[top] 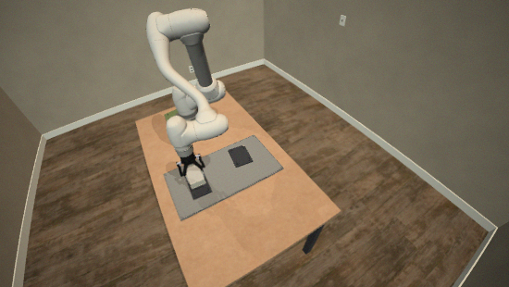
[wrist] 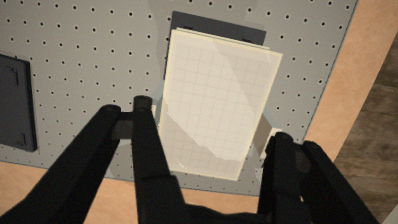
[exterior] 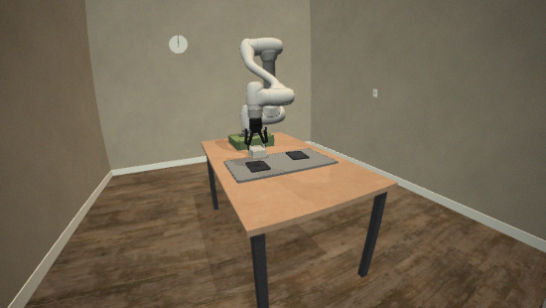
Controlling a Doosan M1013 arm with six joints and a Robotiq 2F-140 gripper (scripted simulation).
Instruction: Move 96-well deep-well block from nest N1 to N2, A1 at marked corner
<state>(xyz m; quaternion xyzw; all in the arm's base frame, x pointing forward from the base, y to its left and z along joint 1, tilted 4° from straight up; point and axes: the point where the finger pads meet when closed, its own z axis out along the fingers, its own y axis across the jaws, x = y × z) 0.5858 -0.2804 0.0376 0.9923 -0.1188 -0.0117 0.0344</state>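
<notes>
Plain walls and a dark wood floor surround an orange table [top: 259,222] that carries a grey perforated mat [top: 261,172] with 2 dark plate nests. The arm stands at the far end on a green base [exterior: 234,142].

The gripper [top: 191,168] is clamped on the 96-well deep-well block [top: 196,178], its fingers pressing the 2 long sides. In the wrist view the block's gridded top faces the camera, so it is the right way up.

Plate nest N1 [top: 241,156] sits bare, at 9 o'clock in the wrist view, so pickup and most of the transfer look done. The block hangs over plate nest N2 [top: 204,192]. In the exterior view it floats clearly above the nest rather than resting in it.

In the wrist view a dark strip of N2 shows past the block's 12 o'clock edge and a sliver at its 11 o'clock side. The block's edges also look slightly rotated against the nest's. That may be partly perspective from the height.

What I judge is left:
- 1: square the block over N2 and take out any offset.
- 2: lower it until it is fully down inside the locators.
- 3: let go and retreat upward.

No A1 mark is legible on the block or the nest, so I cannot tell whether the corner orientation is correct.
</notes>
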